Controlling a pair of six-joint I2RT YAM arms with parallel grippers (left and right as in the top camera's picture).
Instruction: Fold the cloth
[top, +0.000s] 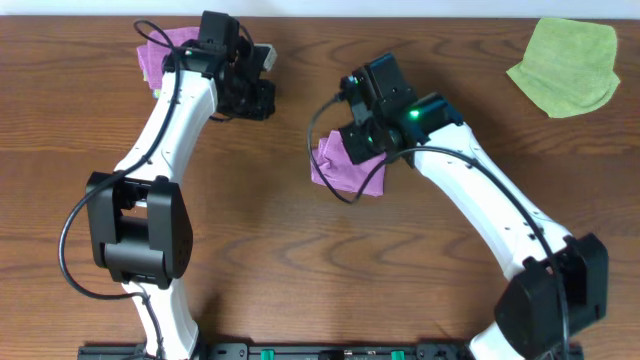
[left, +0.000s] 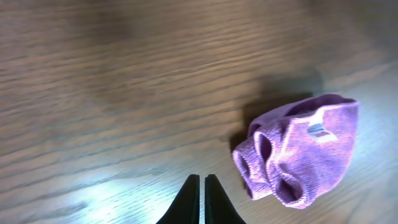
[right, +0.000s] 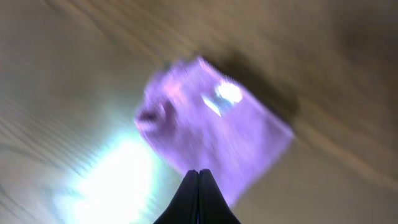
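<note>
The cloth (top: 350, 172) is a purple fuzzy bundle lying folded on the wooden table near the middle. Its white tag (left: 317, 130) faces up, and rolled folds show along one edge. The right wrist view is blurred, with the cloth (right: 211, 130) below and ahead. My right gripper (top: 350, 145) hovers over the cloth's upper edge, and its fingers (right: 199, 174) are shut with nothing seen between them. My left gripper (top: 262, 100) is over bare wood to the cloth's left. It is shut and empty (left: 203, 179), with the cloth (left: 305, 152) to its right.
A second purple cloth (top: 160, 50) lies at the back left, partly under the left arm. A lime-green cloth (top: 565, 65) lies crumpled at the back right corner. The arm bases stand at the front edge.
</note>
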